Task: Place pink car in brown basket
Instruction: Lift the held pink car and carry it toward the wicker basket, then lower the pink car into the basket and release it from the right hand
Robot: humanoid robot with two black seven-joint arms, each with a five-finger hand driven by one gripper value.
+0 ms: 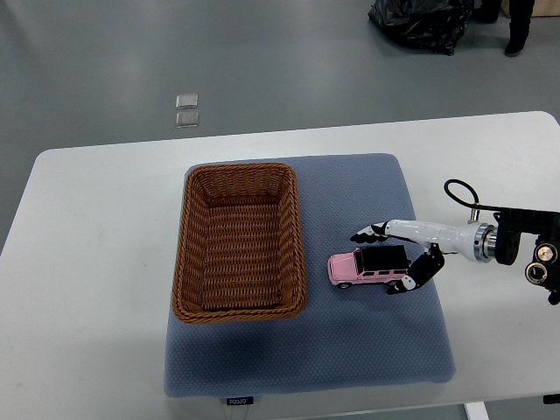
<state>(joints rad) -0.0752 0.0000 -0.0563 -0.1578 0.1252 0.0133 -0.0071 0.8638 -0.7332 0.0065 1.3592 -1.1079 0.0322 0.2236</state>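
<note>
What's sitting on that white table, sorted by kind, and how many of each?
Pink toy car with a black roof: 1
Brown woven wicker basket: 1
Blue-grey square cushion mat: 1
Total: 3 things. The right robot hand has its fingers around the car, which rests on the mat beside the basket.

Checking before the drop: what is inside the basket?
The brown basket shows only its bare woven floor. The pink car sits outside on the blue mat, by the right hand.

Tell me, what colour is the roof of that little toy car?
Black, on a pink car body, as seen in the top view.
</note>
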